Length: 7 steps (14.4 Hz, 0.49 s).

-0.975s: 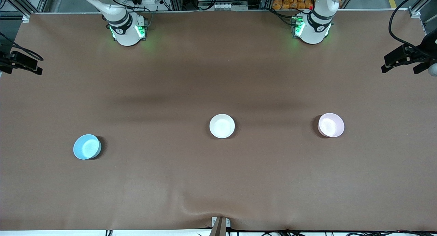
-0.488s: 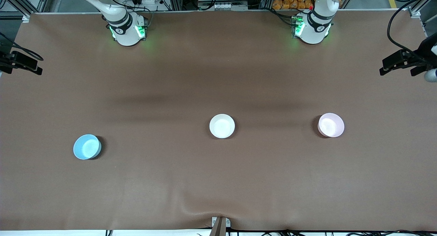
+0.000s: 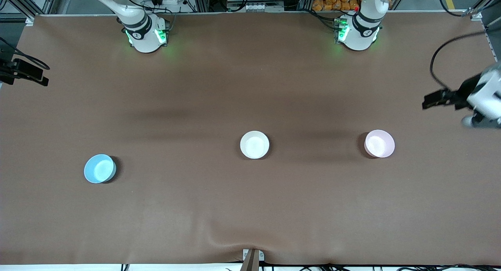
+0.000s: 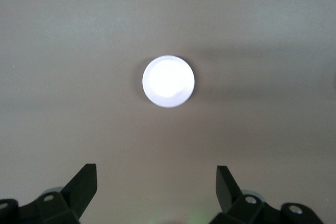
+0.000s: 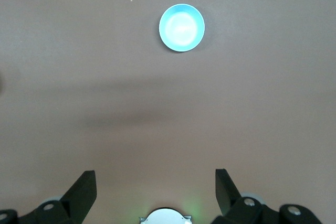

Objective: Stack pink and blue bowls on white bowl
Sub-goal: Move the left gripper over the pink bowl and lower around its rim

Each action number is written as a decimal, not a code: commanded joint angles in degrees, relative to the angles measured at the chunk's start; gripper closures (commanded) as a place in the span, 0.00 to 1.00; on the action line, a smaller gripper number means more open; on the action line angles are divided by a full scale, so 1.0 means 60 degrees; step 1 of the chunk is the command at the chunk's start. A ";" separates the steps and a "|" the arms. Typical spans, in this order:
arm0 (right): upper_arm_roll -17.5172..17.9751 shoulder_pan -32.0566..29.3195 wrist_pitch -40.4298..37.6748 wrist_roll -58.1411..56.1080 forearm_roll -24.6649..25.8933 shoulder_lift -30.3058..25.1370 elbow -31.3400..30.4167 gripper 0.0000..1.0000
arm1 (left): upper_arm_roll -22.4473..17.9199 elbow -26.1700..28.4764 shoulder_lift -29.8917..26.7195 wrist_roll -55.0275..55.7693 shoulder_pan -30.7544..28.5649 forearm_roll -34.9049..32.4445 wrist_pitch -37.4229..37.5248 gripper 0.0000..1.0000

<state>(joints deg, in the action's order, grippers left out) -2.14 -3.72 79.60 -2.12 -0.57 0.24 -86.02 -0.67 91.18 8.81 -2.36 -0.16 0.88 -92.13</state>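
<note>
The white bowl (image 3: 254, 145) sits at the table's middle. The pale pink bowl (image 3: 379, 143) sits beside it toward the left arm's end and shows washed-out pale in the left wrist view (image 4: 168, 81). The sky blue bowl (image 3: 100, 168) sits toward the right arm's end, a little nearer the front camera, and shows in the right wrist view (image 5: 181, 28). My left gripper (image 3: 440, 99) (image 4: 156, 179) is open and empty, high over the table edge at the left arm's end. My right gripper (image 3: 41, 76) (image 5: 155, 182) is open and empty, high over the right arm's end.
The brown table cover (image 3: 250, 87) has a wrinkle at its front edge by a small mount (image 3: 252, 257). The right arm's base (image 5: 167, 216) shows in the right wrist view. Cables and racks stand along the table edge by the arm bases.
My left gripper has swung in over the table at the left arm's end, closer to the pink bowl. The right arm and all three bowls have not moved.
</note>
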 commanded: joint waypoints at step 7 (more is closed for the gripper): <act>0.0063 -0.0069 -0.0054 -0.0130 0.0168 -0.0025 0.0070 0.00 | 0.0009 0.1045 0.1914 -0.0748 -0.0150 -0.0396 -0.3054 0.00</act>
<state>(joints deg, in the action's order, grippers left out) -2.15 -3.72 79.60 -2.12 -0.54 0.24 -86.04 -0.82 95.47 18.91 -5.27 -0.66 -0.38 -106.39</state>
